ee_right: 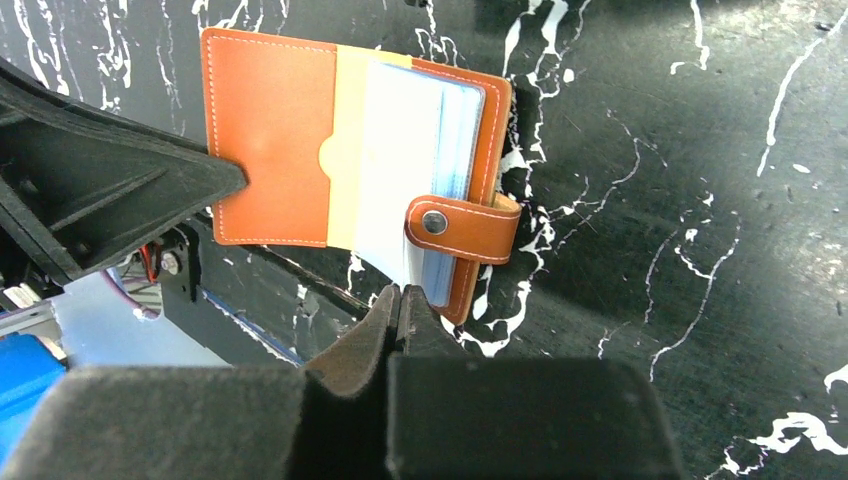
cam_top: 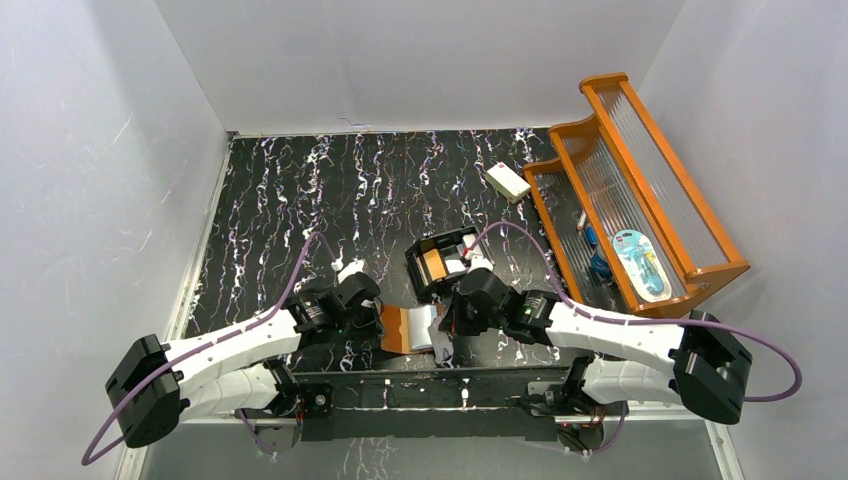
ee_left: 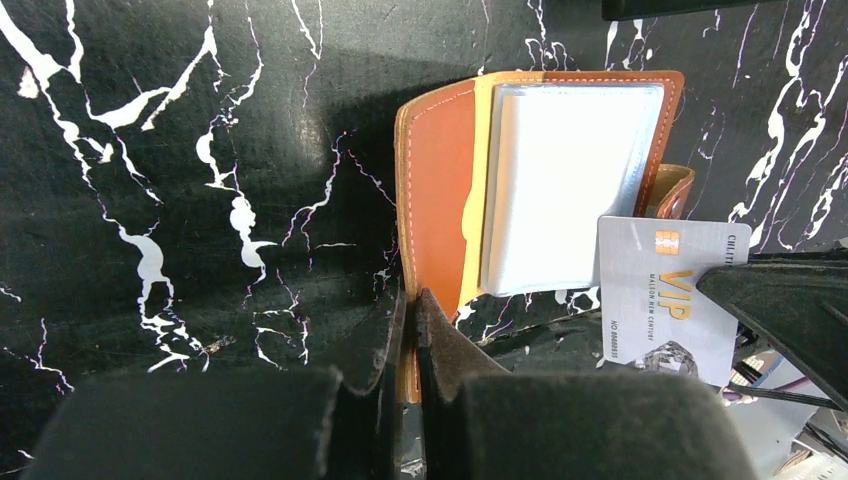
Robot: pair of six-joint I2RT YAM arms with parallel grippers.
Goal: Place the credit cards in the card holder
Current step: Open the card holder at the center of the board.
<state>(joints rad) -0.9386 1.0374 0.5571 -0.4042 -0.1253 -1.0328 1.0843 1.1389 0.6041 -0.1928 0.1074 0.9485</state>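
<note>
The left gripper [ee_left: 410, 335] is clenched on the open holder's [ee_left: 440, 180] leather cover, likely steadying it at the surface's [cam_top: 300, 200] 6 o'clock edge, while the right gripper [ee_right: 400, 300] pinches a grey card [ee_left: 655, 290] at the holder's 4 o'clock, poised for the slots.

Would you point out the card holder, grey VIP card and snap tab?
card holder [ee_left: 435, 190]: left wrist view, orange leather cover.
grey VIP card [ee_left: 650, 290]: left wrist view, printed face.
snap tab [ee_right: 472, 228]: right wrist view, strap.
</note>
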